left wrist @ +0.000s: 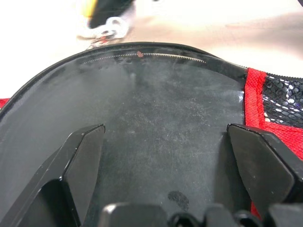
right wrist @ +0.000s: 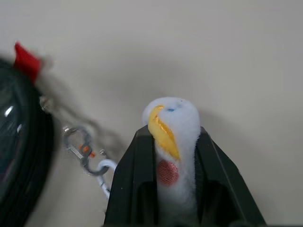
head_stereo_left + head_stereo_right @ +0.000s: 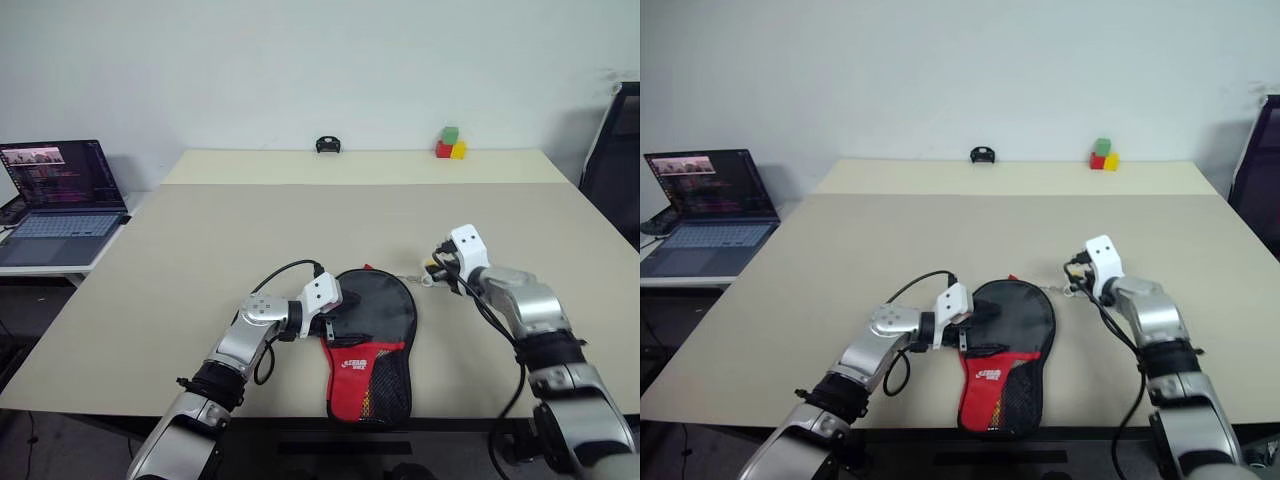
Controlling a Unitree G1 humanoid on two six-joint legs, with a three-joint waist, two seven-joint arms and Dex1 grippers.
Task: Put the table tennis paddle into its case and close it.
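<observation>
The case (image 3: 378,305) lies flat near the table's front edge, black at its round end, with a red lower panel and mesh pocket (image 3: 385,385) toward me. The table tennis paddle is hidden. My left gripper (image 3: 340,322) is open over the case's left side, its fingers (image 1: 80,161) spread across the black fabric (image 1: 161,94). Just right of the case's round end, my right gripper (image 2: 170,137) is shut on a small white plush charm (image 2: 170,116) with a yellow beak. A metal clip (image 2: 80,146) links the charm toward the case's zip edge, near a red tab (image 2: 26,59).
An open laptop (image 3: 60,200) sits on a side table at the far left. A stack of coloured blocks (image 3: 450,143) and a small black object (image 3: 328,145) stand at the table's back edge. A black chair (image 3: 615,150) is at the far right.
</observation>
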